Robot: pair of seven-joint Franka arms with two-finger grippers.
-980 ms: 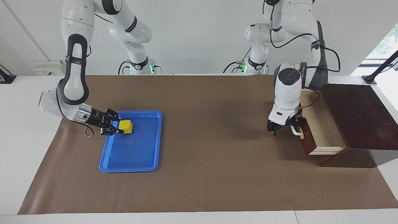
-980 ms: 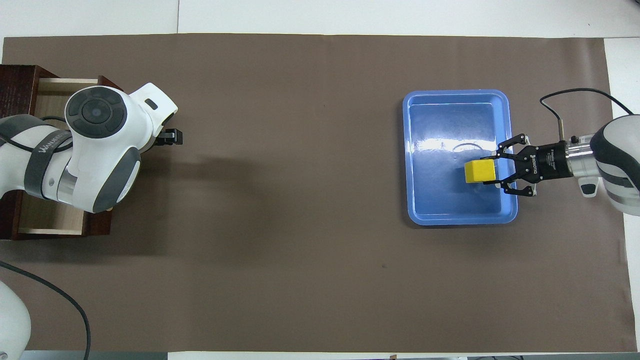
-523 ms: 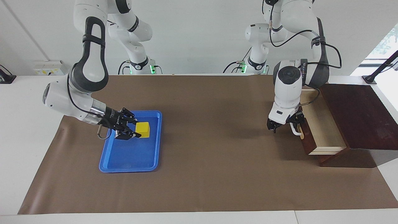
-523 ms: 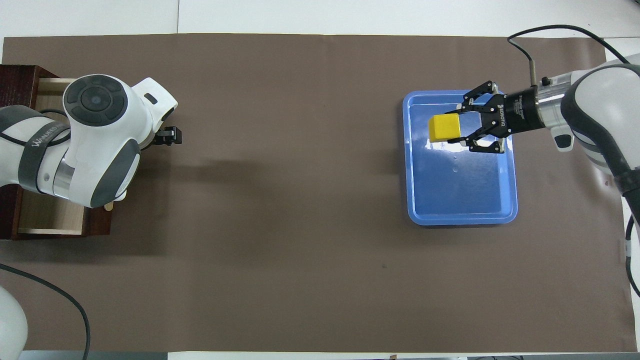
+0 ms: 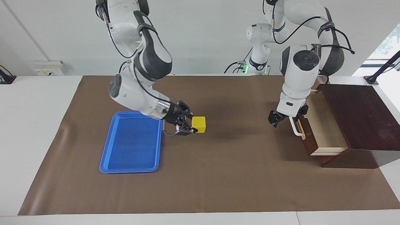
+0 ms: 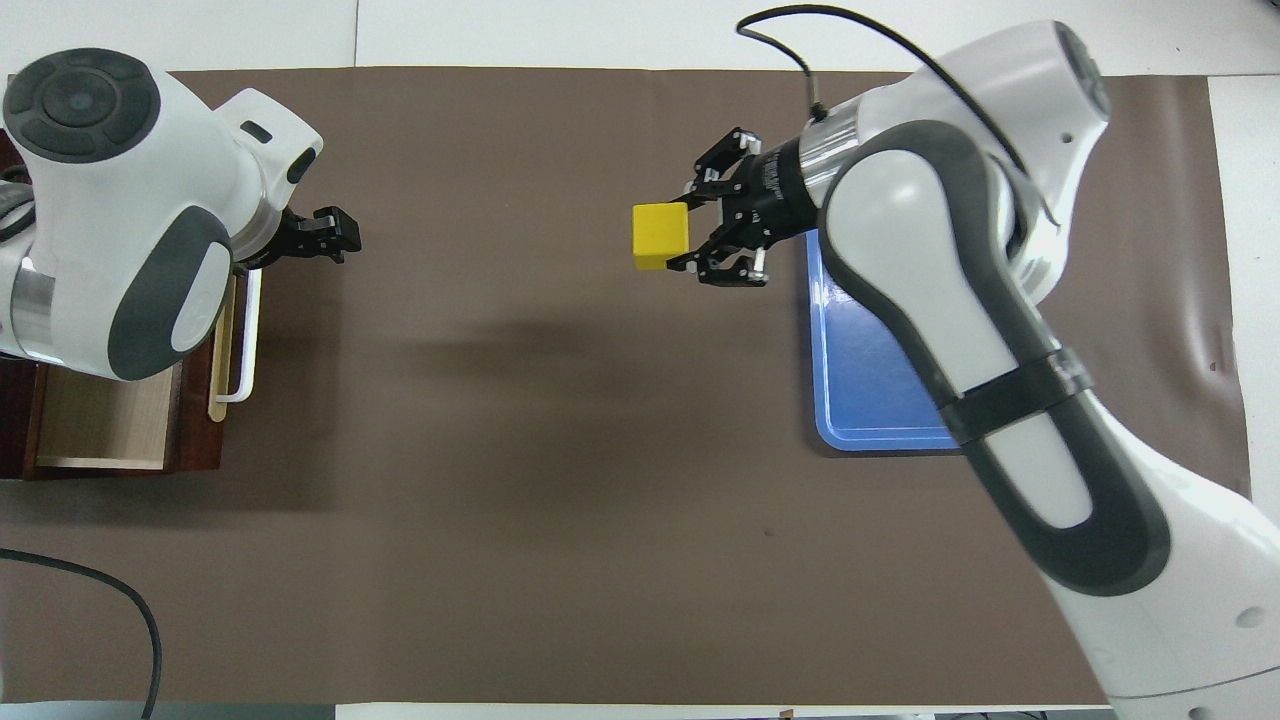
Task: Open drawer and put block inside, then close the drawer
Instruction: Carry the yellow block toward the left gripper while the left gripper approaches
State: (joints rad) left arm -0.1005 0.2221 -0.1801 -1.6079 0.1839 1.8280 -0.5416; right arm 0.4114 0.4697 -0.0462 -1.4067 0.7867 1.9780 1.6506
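My right gripper pinches the block in the air over the brown mat, just off the blue tray, well apart from the drawer, which stands pulled out at the left arm's end. My left gripper, fingers spread, hangs beside the handle. I'd carry the block level, clear that arm, and lower it well inside before letting go.

I've carried the block in my right end effector up off the tray to over the brown mat, while my left end effector has risen from the drawer handle.
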